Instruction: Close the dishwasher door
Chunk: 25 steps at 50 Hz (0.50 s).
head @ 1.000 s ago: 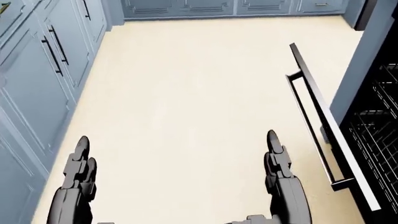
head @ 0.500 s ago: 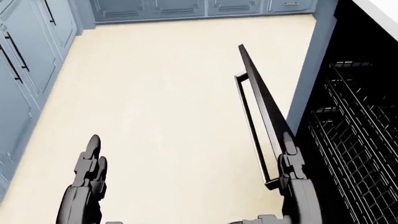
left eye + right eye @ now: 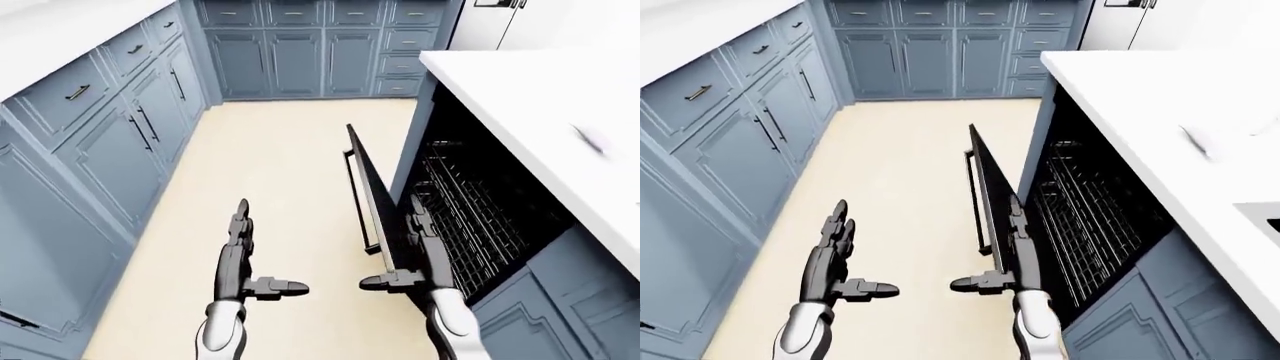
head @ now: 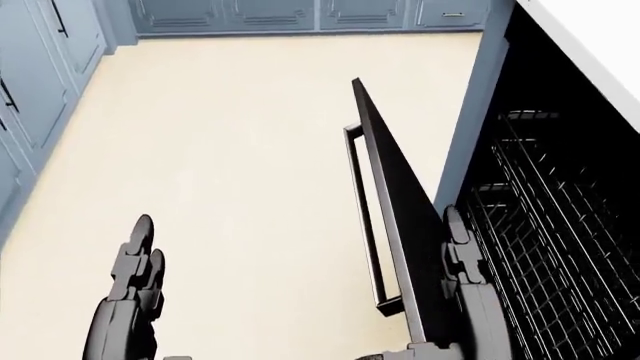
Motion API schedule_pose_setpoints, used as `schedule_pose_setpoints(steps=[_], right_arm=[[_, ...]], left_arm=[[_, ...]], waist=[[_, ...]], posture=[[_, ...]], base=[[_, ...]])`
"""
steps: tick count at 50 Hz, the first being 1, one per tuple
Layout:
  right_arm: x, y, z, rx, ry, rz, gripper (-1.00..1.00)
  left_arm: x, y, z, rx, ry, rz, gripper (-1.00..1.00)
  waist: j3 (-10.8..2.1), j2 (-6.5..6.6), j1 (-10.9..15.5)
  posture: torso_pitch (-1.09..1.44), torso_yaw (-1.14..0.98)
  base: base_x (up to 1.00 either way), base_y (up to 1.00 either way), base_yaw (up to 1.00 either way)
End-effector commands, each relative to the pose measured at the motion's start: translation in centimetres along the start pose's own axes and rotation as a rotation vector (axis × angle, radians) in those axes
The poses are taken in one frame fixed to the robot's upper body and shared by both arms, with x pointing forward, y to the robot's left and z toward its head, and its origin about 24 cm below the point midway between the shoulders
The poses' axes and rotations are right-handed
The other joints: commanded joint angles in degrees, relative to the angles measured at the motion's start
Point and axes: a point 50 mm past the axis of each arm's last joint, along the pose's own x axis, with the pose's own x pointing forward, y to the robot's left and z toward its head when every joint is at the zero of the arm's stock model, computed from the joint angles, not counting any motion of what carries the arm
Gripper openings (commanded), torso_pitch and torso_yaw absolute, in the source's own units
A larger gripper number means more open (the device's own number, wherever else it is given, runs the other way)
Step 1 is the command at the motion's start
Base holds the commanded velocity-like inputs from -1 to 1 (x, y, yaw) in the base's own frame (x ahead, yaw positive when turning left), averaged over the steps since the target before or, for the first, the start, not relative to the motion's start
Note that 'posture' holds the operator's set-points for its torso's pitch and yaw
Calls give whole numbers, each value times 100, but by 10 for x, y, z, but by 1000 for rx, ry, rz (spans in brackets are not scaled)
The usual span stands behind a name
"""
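dishwasher door (image 3: 372, 201) stands partly open at right, racks (image 3: 470, 210) showing. right hand (image 3: 418, 247) spread flat along its inner side, left hand (image 3: 240, 251) spread, idle. next: get outside it and push.

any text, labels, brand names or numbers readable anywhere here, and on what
None: no words, numbers or signs can be read in any view.
Dishwasher door: plain black, no brand mark showing.
Cabinets: plain blue fronts with dark handles, no labels.
Counter: white, with a small pale blurred smudge too indistinct to identify; no lettering on it.
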Motion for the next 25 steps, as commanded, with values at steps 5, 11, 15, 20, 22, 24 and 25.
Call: schedule_pose_setpoints(steps=[5, 11, 15, 20, 22, 24, 25], right_arm=[[1, -5, 13, -5, -67, -19, 100], [3, -6, 15, -3, -56, -41, 100], [3, -6, 16, 5, -55, -46, 100], [3, -7, 16, 15, -52, -50, 100], [3, -7, 15, 15, -51, -51, 100], [2, -7, 16, 17, -52, -52, 100], [2, -7, 16, 17, -51, -53, 100]], left_arm=[[4, -4, 15, -6, -82, -14, 100], [4, -3, 16, -6, -82, -14, 100], [4, -3, 16, -6, -83, -14, 100], [4, -3, 17, -8, -85, -13, 100], [4, -3, 17, -8, -85, -13, 100], [3, -3, 17, -8, -85, -14, 100], [3, -3, 16, -8, -84, -14, 100]], waist=[[-97, -53, -163], [-30, -68, -188], [-19, -25, -234], [-44, 69, -292], [-45, 133, -309], [-50, 242, -325], [-72, 340, -330]], posture=[[0, 0], [0, 0], [0, 0], [0, 0], [0, 0], [0, 0], [0, 0]], base=[[0, -34, 0], [0, 0, 0], [0, 0, 0], [0, 0, 0], [0, 0, 0], [0, 0, 0], [0, 0, 0]])
